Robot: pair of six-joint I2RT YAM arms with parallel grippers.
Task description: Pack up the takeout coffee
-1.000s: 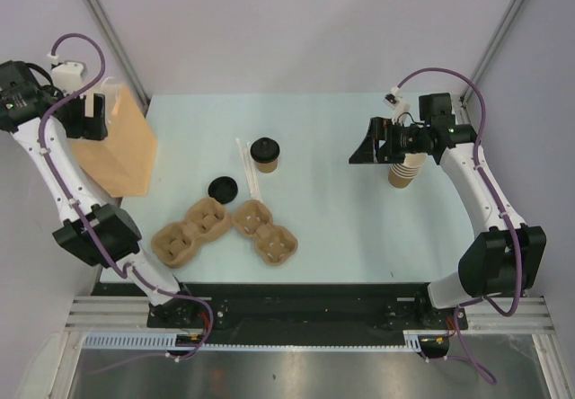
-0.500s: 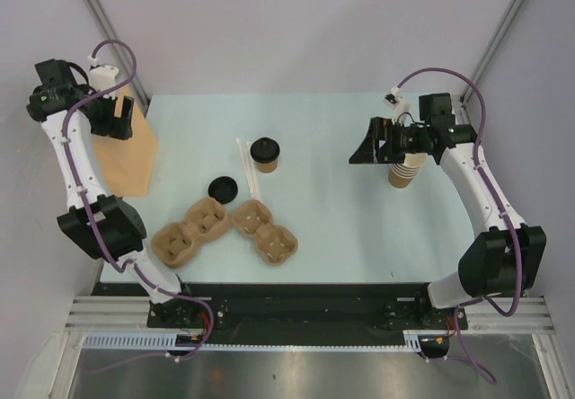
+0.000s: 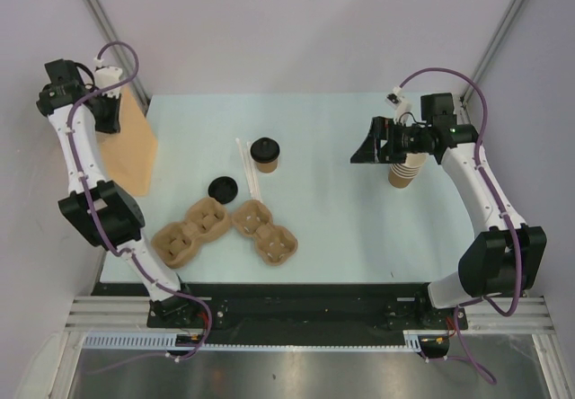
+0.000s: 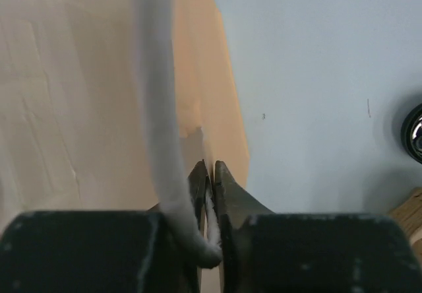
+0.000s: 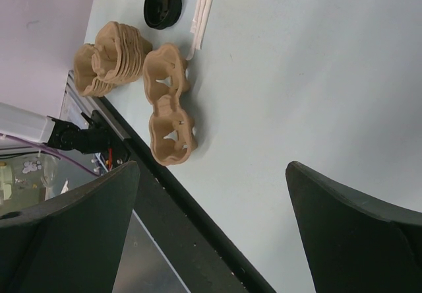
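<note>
Brown paper bag [image 3: 126, 152]: white handle [image 4: 158, 108] pinched tight in left gripper [image 4: 210, 172]; best drawn slowly toward takeout coffee [image 3: 264, 154], mouth kept upright. Right gripper [image 3: 364, 143] spread wide, empty.

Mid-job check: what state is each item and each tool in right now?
takeout coffee: lidded, upright on the table, not bagged.
paper bag: handle pinched in the left tool.
left tool: shut on the bag's handle.
right tool: open, empty.
loose lid: lying on the table, on no cup.
cup stack: upright, nested.
left carrier: empty.
right carrier: empty.
</note>
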